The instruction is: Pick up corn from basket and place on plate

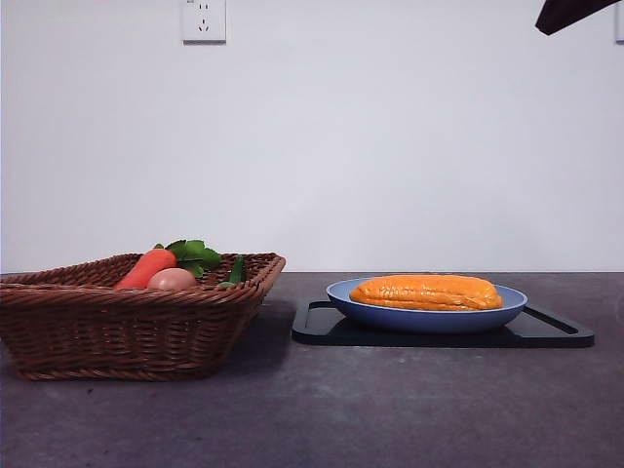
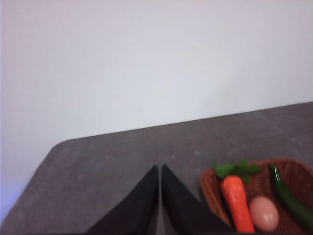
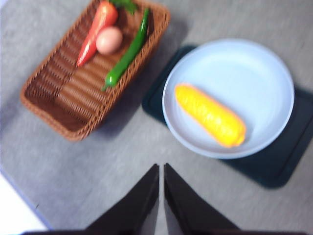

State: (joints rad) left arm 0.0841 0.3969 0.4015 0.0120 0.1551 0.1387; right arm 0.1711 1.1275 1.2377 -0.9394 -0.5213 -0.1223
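Now corn [image 3: 210, 115] lies on plate [image 3: 259, 63]; basket [image 3: 63, 105] holds carrot [image 3: 98, 29]; both end effectors pressed together.

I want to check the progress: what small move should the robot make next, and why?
Probably none beyond keeping both arms back: the corn already lies on the plate, out of the basket, and the right gripper, shut and empty, is well above the table.

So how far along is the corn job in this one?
Looks done: the corn lies on the plate, clear of the basket. Nothing in hand: the right gripper sits above the table, shut and empty; the left gripper is likewise shut. Nothing visibly left.
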